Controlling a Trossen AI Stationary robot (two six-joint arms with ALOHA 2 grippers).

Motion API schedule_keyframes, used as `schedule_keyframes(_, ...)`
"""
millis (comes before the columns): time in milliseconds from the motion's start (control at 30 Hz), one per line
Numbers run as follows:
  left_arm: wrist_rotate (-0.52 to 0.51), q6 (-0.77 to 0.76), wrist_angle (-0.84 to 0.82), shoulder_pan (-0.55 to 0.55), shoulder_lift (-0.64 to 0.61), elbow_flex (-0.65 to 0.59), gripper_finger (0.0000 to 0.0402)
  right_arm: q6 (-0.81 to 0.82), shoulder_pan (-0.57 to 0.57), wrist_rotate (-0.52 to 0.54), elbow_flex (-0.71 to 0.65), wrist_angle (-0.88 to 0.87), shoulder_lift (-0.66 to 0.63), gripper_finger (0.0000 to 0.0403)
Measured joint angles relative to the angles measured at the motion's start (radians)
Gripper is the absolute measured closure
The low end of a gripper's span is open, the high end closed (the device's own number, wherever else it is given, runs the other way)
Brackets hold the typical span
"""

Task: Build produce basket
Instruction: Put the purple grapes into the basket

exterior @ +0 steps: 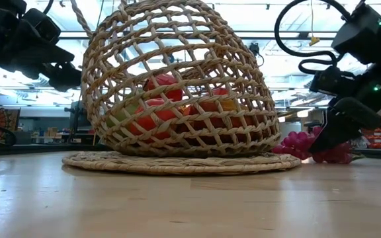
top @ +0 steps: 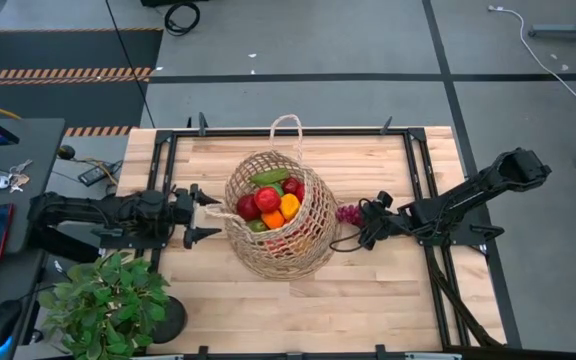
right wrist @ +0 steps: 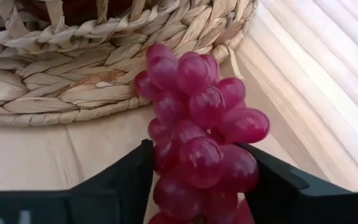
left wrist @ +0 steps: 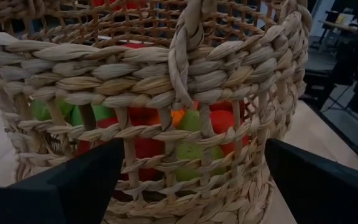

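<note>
The tan wicker basket [top: 278, 215] stands mid-table on its flat woven base [exterior: 177, 162]. It holds produce [top: 271, 203]: red, orange, yellow and green pieces. My left gripper [top: 206, 216] is open at the basket's left side. Its fingers stand either side of a loop handle [left wrist: 185, 56] and touch nothing. My right gripper [top: 360, 218] is at the basket's right side, shut on a bunch of purple grapes [right wrist: 197, 137] beside the base. My right gripper pinches the grape bunch between its two fingers, at the bunch's lower sides [right wrist: 166, 158], one finger on each flank. The fingers come low and slanting steeply down from the table's right. The bunch's far end [exterior: 299, 147] points at the basket's base; whether it rests on the table I cannot tell.
A leafy potted plant [top: 108, 300] stands at the table's near left corner. Black frame rails [top: 418, 170] run along the table's sides. A side desk with keys [top: 3, 180] lies to the left. Bare wood [top: 298, 300] shows in front of the basket.
</note>
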Motion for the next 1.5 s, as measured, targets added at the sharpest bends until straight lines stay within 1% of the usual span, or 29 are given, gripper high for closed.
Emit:
schedule_keyframes(100, 0.000, 0.001, 0.000, 0.000, 0.000, 0.000, 0.0004, 0.001, 0.000, -0.016, 0.004, -0.007, -0.002, 0.0195)
schedule_keyframes(200, 0.000, 0.023, -0.001, 0.000, 0.000, 0.000, 0.0004, 0.003, 0.000, -0.029, 0.043, -0.063, -0.002, 0.0206)
schedule_keyframes(367, -0.001, 0.009, -0.025, 0.000, 0.000, 0.001, 0.0006, 0.000, 0.000, -0.030, 0.157, -0.222, -0.002, 0.0211)
schedule_keyframes(533, 0.000, -0.007, -0.054, 0.000, 0.000, 0.001, 0.0029, 0.000, -0.001, -0.028, 0.277, -0.401, -0.002, 0.0211)
schedule_keyframes(633, 0.000, -0.008, -0.075, 0.000, 0.000, 0.001, 0.0055, 0.000, -0.001, -0.028, 0.364, -0.526, -0.002, 0.0211)
schedule_keyframes(767, 0.000, -0.009, -0.083, 0.000, 0.000, 0.002, 0.0105, 0.000, -0.001, -0.024, 0.483, -0.659, -0.002, 0.0211)
schedule_keyframes(900, 0.000, -0.029, -0.097, 0.000, 0.000, 0.002, 0.0164, -0.019, -0.001, -0.023, 0.575, -0.730, -0.002, 0.0211)
schedule_keyframes(1100, 0.000, -0.077, -0.104, 0.000, 0.000, 0.002, 0.0264, -0.053, -0.001, -0.022, 0.710, -0.820, -0.011, 0.0211)
schedule_keyframes(1200, 0.000, -0.075, -0.104, 0.000, 0.000, 0.001, 0.0304, -0.077, -0.001, -0.016, 0.783, -0.844, -0.032, 0.0211)
schedule_keyframes(1333, 0.000, -0.075, -0.103, 0.000, 0.000, 0.002, 0.0337, -0.126, -0.001, 0.007, 0.884, -0.844, -0.065, 0.0211)
schedule_keyframes(1433, 0.001, -0.077, -0.102, 0.000, 0.000, 0.002, 0.0349, -0.182, -0.001, 0.029, 0.949, -0.815, -0.088, 0.0211)
schedule_keyframes(1500, 0.000, -0.093, -0.102, 0.000, 0.000, 0.002, 0.0353, -0.260, 0.000, 0.029, 0.973, -0.792, -0.099, 0.0211)
